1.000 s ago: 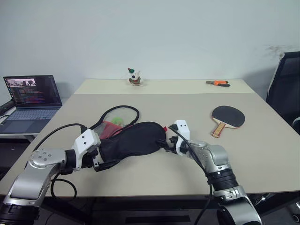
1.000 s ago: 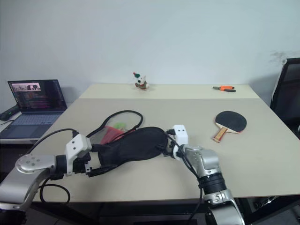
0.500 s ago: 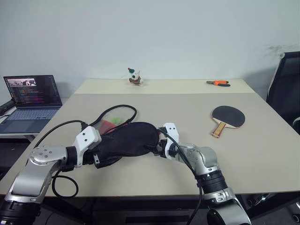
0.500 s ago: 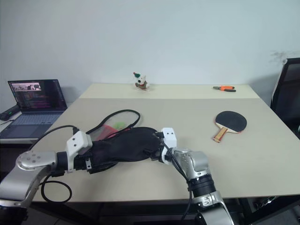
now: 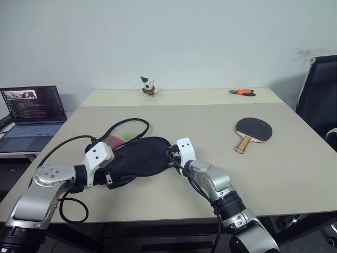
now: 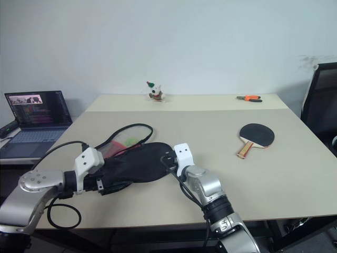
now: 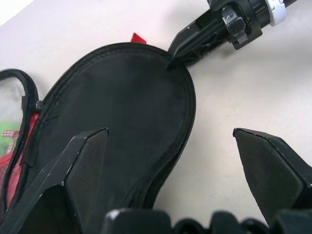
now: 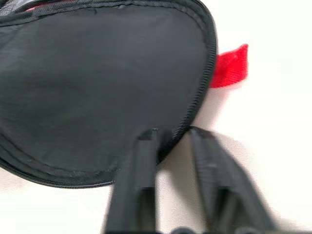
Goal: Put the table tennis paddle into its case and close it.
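- Paddle-shaped black fabric case [image 5: 138,158]: lies on the beige table [image 5: 210,132]; right gripper [image 7: 178,53] fingers pinch its zipper rim.
- Left gripper [image 7: 180,146]: fingers spread around the case's other end.
- Black-faced, wooden-handled table tennis paddle [image 5: 253,129]: lies well apart, to the right.

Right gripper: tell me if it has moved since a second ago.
Yes. The right gripper has slid toward the robot's left along the case, farther from the table tennis paddle lying unmoved on the table.
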You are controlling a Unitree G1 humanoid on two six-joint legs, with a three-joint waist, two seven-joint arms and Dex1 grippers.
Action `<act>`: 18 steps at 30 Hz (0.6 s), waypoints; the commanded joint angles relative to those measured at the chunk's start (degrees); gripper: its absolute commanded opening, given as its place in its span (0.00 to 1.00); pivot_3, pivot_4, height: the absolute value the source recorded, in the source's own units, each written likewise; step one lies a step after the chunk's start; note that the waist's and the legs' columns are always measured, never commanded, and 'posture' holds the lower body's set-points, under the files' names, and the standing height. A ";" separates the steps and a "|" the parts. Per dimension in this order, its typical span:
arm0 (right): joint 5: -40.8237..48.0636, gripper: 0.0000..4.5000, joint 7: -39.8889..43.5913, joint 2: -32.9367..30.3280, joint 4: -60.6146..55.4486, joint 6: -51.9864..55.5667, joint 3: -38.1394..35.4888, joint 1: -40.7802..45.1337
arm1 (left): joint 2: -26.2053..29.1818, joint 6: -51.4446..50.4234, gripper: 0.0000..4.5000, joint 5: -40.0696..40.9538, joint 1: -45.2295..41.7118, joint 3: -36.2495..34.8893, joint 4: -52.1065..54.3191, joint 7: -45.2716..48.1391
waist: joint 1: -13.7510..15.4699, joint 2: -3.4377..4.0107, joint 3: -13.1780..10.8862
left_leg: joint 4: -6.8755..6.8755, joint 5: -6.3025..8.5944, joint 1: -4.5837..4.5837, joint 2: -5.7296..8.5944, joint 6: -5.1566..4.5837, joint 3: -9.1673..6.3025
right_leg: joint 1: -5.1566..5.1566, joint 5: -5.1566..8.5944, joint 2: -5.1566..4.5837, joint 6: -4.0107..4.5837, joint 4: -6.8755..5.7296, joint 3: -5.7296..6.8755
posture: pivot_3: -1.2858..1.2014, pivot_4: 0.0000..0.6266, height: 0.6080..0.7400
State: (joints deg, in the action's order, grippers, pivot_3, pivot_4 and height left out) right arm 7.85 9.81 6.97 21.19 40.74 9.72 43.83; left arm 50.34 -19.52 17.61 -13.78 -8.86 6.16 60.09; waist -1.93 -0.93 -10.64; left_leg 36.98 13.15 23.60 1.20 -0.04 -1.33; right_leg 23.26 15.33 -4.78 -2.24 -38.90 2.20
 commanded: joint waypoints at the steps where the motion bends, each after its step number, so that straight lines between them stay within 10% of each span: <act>1: 0.25 0.01 -0.35 2.62 -0.30 -1.48 -0.78 2.95 | 0.58 0.75 1.00 0.19 0.23 -1.02 1.63 -0.63 | 0.00 0.00 0.00 | 0.00 0.00 0.00 -0.01 0.00 0.00 | 0.00 0.00 0.00 0.00 0.00 0.01 | 0.52 0.24 1.00; 18: -2.83 0.01 21.24 -22.47 15.16 -5.30 -1.59 15.91 | -1.47 -3.50 1.00 7.10 -6.73 -1.08 4.41 -0.64 | 0.07 -0.07 -0.04 | 0.00 0.00 0.03 0.01 0.00 0.08 | -0.04 0.00 -0.05 0.00 0.04 0.03 | 0.52 0.24 1.00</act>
State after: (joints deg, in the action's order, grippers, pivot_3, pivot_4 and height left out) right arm 6.10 27.17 -13.96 35.09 38.31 7.15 57.12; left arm 48.91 -22.46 23.22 -19.18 -8.89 8.93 59.52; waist -1.85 -1.00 -10.68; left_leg 36.98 13.15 23.63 1.20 -0.05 -1.23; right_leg 23.23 15.33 -4.82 -2.24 -38.86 2.20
